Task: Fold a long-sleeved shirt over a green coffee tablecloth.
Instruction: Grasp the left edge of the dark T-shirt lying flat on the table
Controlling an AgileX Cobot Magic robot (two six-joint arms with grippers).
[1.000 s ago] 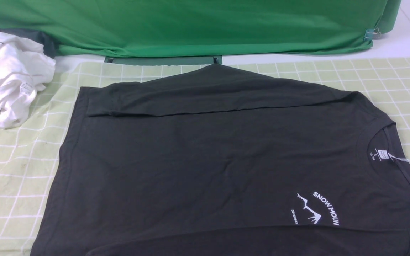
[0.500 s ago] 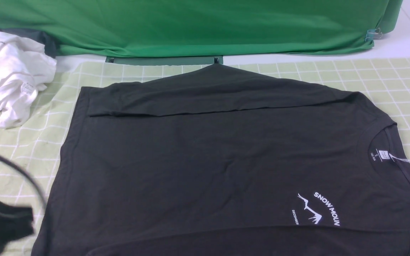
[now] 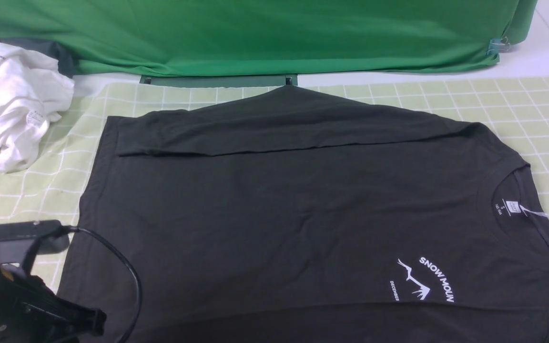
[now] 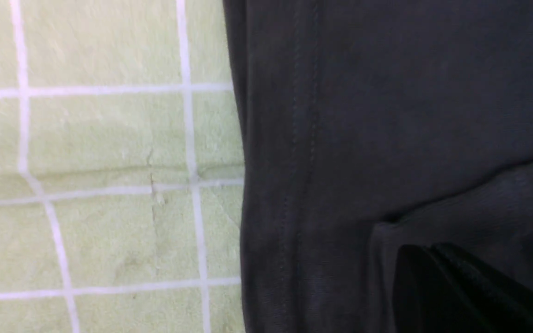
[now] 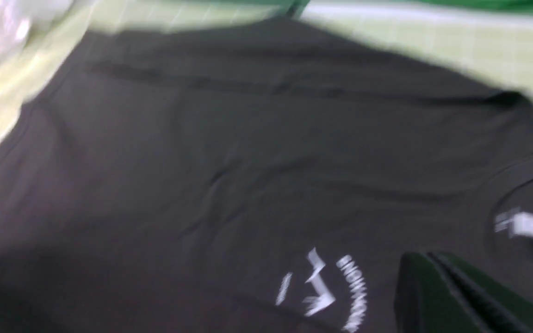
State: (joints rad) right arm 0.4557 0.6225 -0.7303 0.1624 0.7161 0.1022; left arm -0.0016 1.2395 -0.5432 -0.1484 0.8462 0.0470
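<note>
On the green coffee tablecloth (image 3: pixel 517 105), the long-sleeved shirt (image 3: pixel 293 214) is lying spread out. The left gripper (image 4: pixel 421 263) and right gripper (image 5: pixel 421 270) are hanging clenched, empty. Closed like that, they could be bunching the shirt, not grabbing it.

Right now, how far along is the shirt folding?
Done: the long-sleeved shirt lies flat on the green coffee tablecloth, far sleeve folded across its body; a layer edge near the front suggests the near sleeve too. In hand: the left claw, shut, hangs over the hem; the right claw, shut, over the chest print, neither gripping cloth visibly. Left: the body lies full length, so the hem-to-collar folds remain.
</note>
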